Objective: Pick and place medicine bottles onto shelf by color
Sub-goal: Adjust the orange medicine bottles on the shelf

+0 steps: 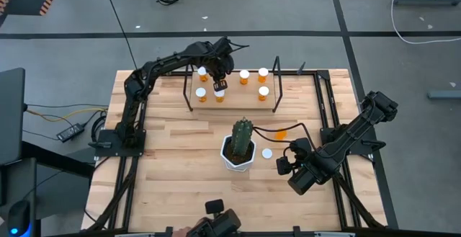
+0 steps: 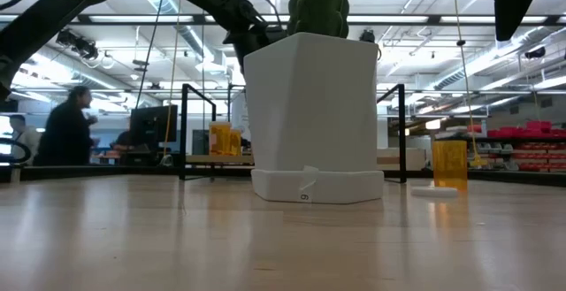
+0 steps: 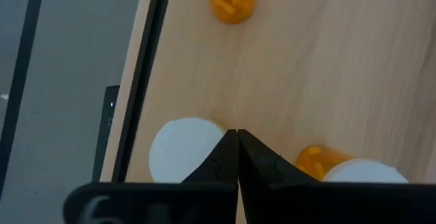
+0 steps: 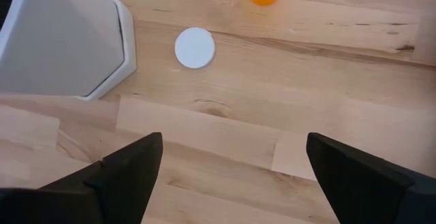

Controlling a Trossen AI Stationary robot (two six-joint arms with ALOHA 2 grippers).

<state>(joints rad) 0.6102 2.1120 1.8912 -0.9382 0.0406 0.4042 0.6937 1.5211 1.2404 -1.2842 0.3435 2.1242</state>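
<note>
On the pale-wood shelf (image 1: 232, 101), round white-capped translucent-orange bottles (image 1: 263, 92) stand.

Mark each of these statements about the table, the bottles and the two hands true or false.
1. The left hand is shut above the shelf. True.
2. The right hand grips a bottle. False: it is open and empty.
3. A loose white cap lies on the table beside the cactus pot. True.
4. The uncapped bottle stands on the shelf. False: it is on the table.
5. The capped bottles are on the shelf. True.
</note>
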